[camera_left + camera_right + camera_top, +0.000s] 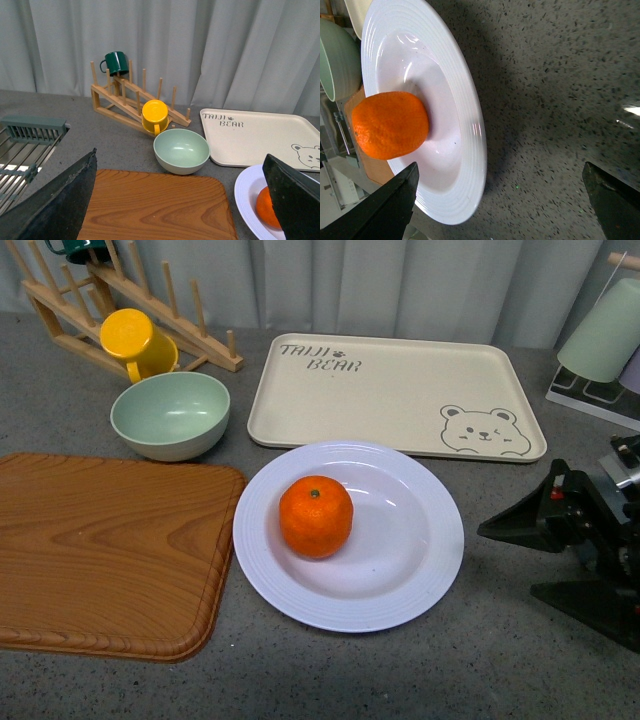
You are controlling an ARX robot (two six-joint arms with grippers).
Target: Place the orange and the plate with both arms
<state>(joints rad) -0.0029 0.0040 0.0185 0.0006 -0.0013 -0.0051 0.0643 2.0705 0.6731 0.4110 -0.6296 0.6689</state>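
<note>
The orange point(315, 516) sits inside the pale lavender-white plate point(420, 570), left of its middle, on the grey counter. Both also show in the right wrist view, the orange point(390, 124) on the plate point(465, 125), and partly in the left wrist view, the orange point(267, 210) on the plate point(245, 192). My right gripper point(520, 560) is open and empty, low over the counter just right of the plate, jaws spread wide and pointing at it. My left gripper point(182, 200) is open and empty above the wooden board; it is out of the front view.
A wooden cutting board point(100, 550) lies left of the plate. A mint-green bowl point(170, 415), a yellow mug point(138, 343) on a wooden rack point(190, 335) and a beige bear tray point(400, 395) stand behind. A cup stand point(600, 350) is at the back right. A sink rack point(30, 145) lies far left.
</note>
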